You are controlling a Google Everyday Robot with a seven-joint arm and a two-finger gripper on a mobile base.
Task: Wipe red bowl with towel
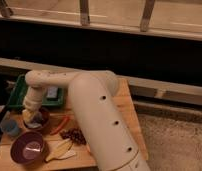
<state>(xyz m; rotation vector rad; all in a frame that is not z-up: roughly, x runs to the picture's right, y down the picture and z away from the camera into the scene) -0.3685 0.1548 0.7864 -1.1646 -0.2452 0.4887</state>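
Tool down over the red bowl at the table's left side.

I see the tool (32, 116) lowered onto the red bowl (38, 121), which sits just in front of the green tray (16, 95); a pale towel (30, 116) seems bunched there, grip state I cannot tell. A purple bowl (29, 148) lies nearer me, a red chili (60, 125) to its right, on the table (125, 107).

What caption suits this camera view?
Robot claw lowered over red bowl on wooden table, beside purple bowl.
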